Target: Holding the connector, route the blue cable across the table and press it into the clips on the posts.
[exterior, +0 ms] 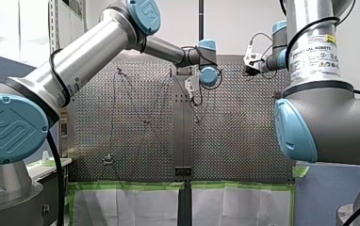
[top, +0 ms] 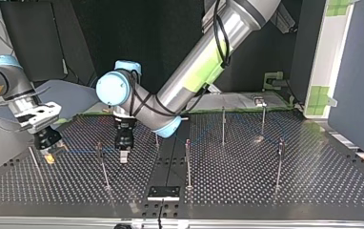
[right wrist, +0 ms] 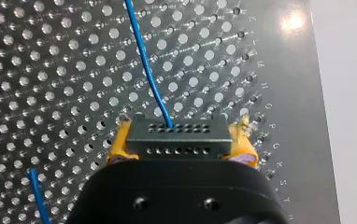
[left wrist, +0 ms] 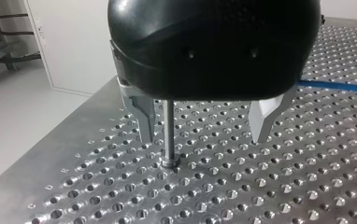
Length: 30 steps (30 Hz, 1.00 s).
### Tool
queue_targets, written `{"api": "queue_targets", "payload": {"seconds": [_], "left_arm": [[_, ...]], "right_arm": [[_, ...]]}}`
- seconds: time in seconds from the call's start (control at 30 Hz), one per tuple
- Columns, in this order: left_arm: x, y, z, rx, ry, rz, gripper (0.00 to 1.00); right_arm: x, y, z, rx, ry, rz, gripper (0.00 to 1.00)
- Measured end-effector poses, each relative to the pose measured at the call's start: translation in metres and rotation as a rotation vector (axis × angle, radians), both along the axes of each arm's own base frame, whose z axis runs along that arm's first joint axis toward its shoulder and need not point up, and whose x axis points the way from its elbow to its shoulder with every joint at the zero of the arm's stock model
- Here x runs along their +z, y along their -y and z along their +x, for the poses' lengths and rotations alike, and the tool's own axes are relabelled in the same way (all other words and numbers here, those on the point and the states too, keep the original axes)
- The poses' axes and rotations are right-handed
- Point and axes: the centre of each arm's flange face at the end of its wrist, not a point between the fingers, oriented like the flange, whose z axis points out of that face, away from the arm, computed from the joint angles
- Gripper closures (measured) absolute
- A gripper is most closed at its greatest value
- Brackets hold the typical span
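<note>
You'll see: cable (right wrist: 148, 70) blue | connector (right wrist: 176, 137) dark grey, two rows of small holes | right gripper (right wrist: 179, 142) black, pads (right wrist: 119, 144) yellow | left gripper (left wrist: 203, 137) black, fingers (left wrist: 141, 114) bare silver metal | table (left wrist: 284, 186) silver, even grid of holes | joint caps (exterior: 8, 129) light blue, arm tubes (exterior: 88, 52) silver | tape (exterior: 126, 185) green, edging white sheets (exterior: 121, 207)

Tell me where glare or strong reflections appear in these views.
Right wrist view: a bright glare spot on the table, beyond the connector. Top view: a shiny highlight along my left arm. Left wrist view: only a soft sheen on the table, no strong glare.
</note>
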Motion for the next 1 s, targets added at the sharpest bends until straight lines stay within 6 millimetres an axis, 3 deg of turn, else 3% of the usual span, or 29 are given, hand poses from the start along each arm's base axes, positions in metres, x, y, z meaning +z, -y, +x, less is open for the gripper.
{"api": "queue_targets", "payload": {"seconds": [0.47, 0.77, 1.0], "left_arm": [[-0.002, -0.004, -0.008, 0.000, -0.061, 0.006, 0.00], [0.012, -0.004, -0.037, -0.027, -0.089, 0.009, 0.00], [0.035, 0.002, -0.064, -0.114, -0.046, -0.028, 0.00]], "right_arm": [[0.000, 0.000, 0.001, 0.006, -0.002, -0.001, 1.00], [-0.001, 0.000, 0.001, 0.009, -0.003, 0.000, 1.00], [-0.001, 0.000, 0.001, 0.010, -0.003, -0.001, 1.00]]}}
